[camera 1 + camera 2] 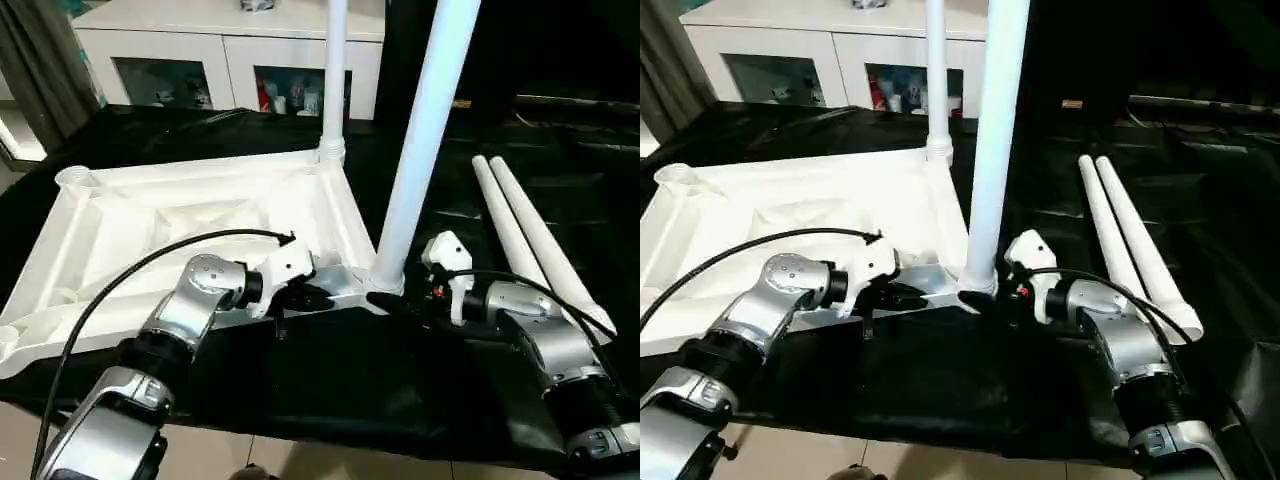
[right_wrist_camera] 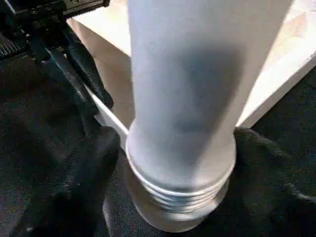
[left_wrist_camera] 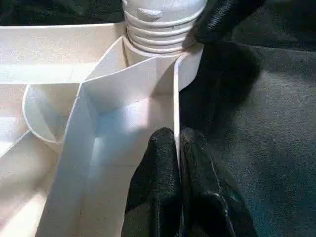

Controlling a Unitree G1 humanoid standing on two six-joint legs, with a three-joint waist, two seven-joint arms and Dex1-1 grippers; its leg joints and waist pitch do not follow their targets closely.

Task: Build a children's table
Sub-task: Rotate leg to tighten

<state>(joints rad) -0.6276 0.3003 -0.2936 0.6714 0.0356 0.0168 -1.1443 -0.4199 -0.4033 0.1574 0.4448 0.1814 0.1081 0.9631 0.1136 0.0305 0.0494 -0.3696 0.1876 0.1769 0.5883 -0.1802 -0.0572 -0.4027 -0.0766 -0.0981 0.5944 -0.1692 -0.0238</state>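
On black cloth (image 1: 330,380) before a cabinet (image 1: 230,60), the left pincer (image 3: 177,148) pinches the tabletop (image 1: 200,215) rim, the right pincer (image 2: 168,163) a leg (image 1: 425,130).

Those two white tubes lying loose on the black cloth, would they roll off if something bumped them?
Probably, yes. The two spare legs are round, smooth tubes lying flat and side by side on the black cloth, so a sideways nudge could roll them. They look stiff and hollow, so likely light. The cloth's wrinkles might slow them a little.

The left gripper (image 1: 318,297) is pinched tight, its two black fingers (image 3: 165,163) pressed on either side of a thin white wall. Just beside it, the right gripper (image 1: 385,297) is clasped around a threaded white tube, both silver forearms being stretched forward.
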